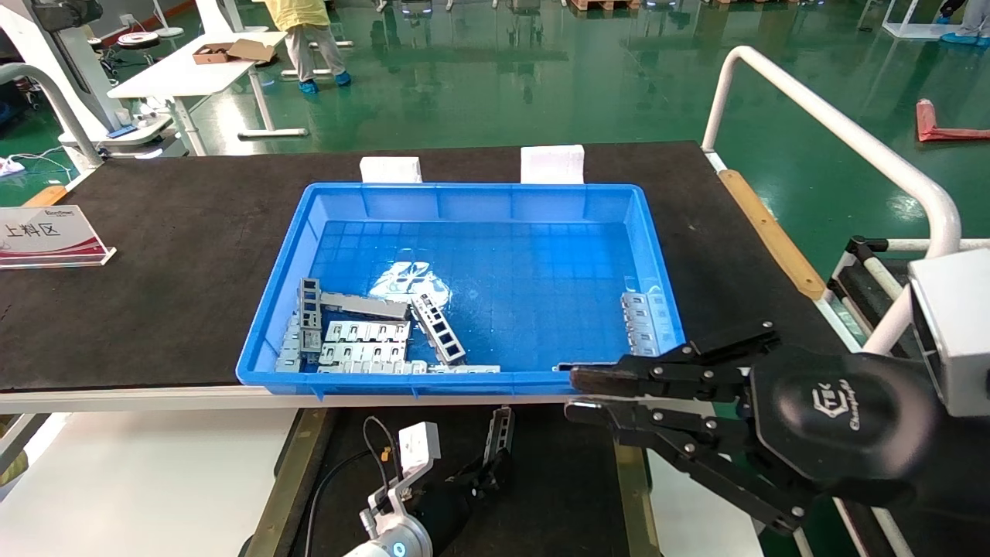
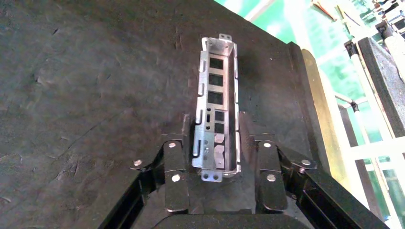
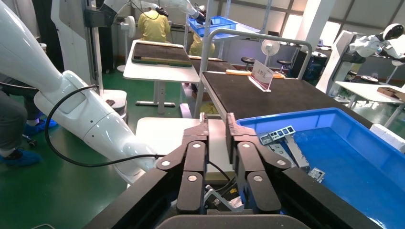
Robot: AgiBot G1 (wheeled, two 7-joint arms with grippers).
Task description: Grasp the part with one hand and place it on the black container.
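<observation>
My left gripper (image 1: 493, 458) is low at the front, over the black container (image 1: 557, 480), a matte-black tray with olive-brass side rails (image 1: 288, 472). It is opening around the part (image 1: 501, 433), a slim silver channel strip with rectangular cutouts. In the left wrist view the part (image 2: 217, 95) sticks out forward between the fingers (image 2: 185, 131), in the black container (image 2: 95, 95). I cannot tell whether the part touches the surface. My right gripper (image 1: 576, 394) hovers empty at the blue bin's front right corner, its jaws a narrow gap apart (image 3: 216, 121).
A blue plastic bin (image 1: 495, 189) on the black table mat holds several more silver parts (image 1: 363, 340) at its front left and right. A white sign (image 1: 46, 236) stands at the left. A white tube rail (image 1: 835, 124) runs along the right.
</observation>
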